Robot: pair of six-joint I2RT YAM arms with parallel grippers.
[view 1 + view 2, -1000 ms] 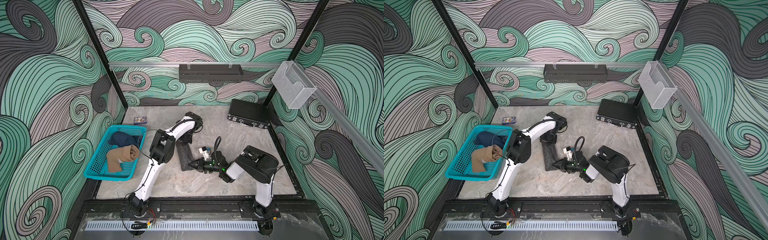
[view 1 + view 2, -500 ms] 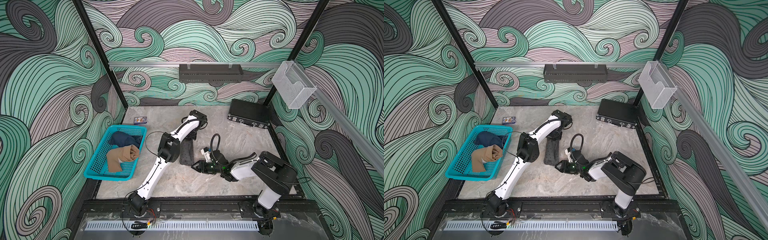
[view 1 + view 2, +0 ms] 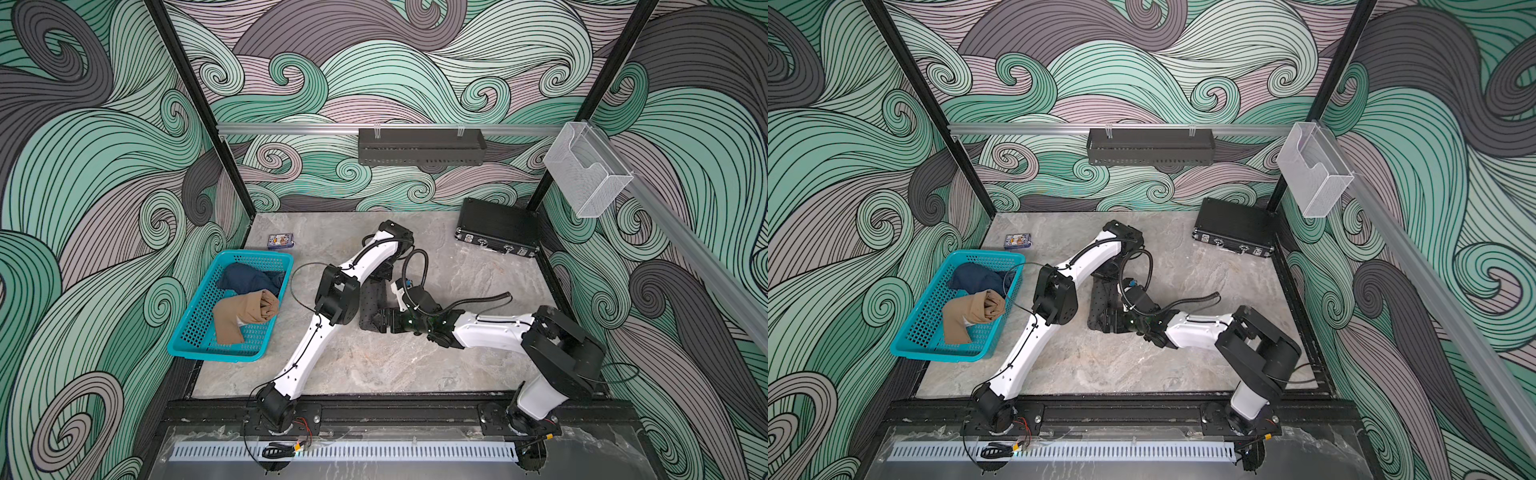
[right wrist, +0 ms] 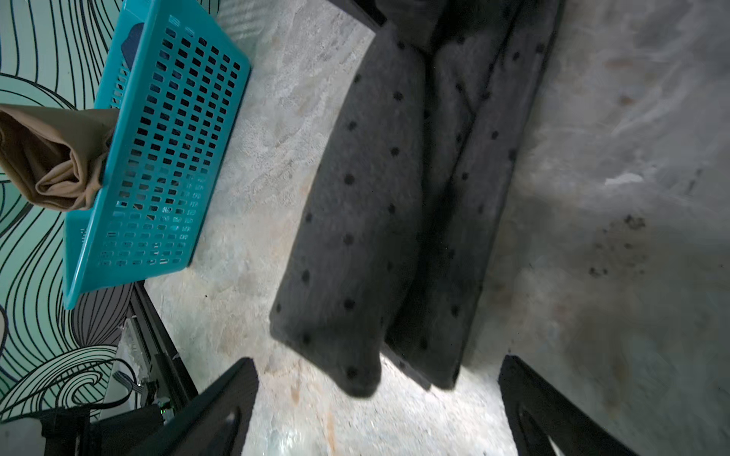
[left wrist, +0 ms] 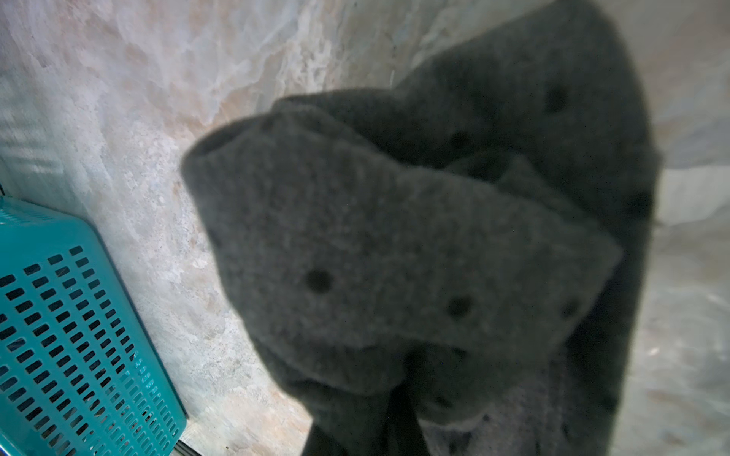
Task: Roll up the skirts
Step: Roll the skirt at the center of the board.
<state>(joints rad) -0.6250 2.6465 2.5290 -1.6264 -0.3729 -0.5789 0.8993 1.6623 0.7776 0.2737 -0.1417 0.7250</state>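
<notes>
Right wrist view looks along the grey dotted skirt (image 4: 347, 221). It lies on the tabletop (image 3: 374, 365) as a long folded strip, near the middle. The right end effector (image 4: 375, 414) is at the strip's near end with both fingers wide apart. The cloth end lies just before them and is not pinched.

At the far end of the strip, the left end effector (image 3: 384, 272) is mostly hidden under its own arm in both top views. In the left wrist view the cloth rises bunched and blurred close to the lens, gathered at the picture's lower edge. The fingers are closed there on this fold, but they are hard to make out.

To the left of the arms stands the teal basket (image 3: 232, 353). It holds the tan skirt (image 3: 249, 309), rolled with one loose tail, and behind it the blue denim skirt (image 3: 249, 280), lying bunched.

Just beyond the basket lies a small card box (image 3: 281, 240); its print is too small to read. In the far right corner lies a black case (image 3: 494, 228), closed.

On the back wall hangs a black wall tray (image 3: 419, 147); I cannot tell what is inside. A clear holder (image 3: 586, 174) hangs on the right rail.
</notes>
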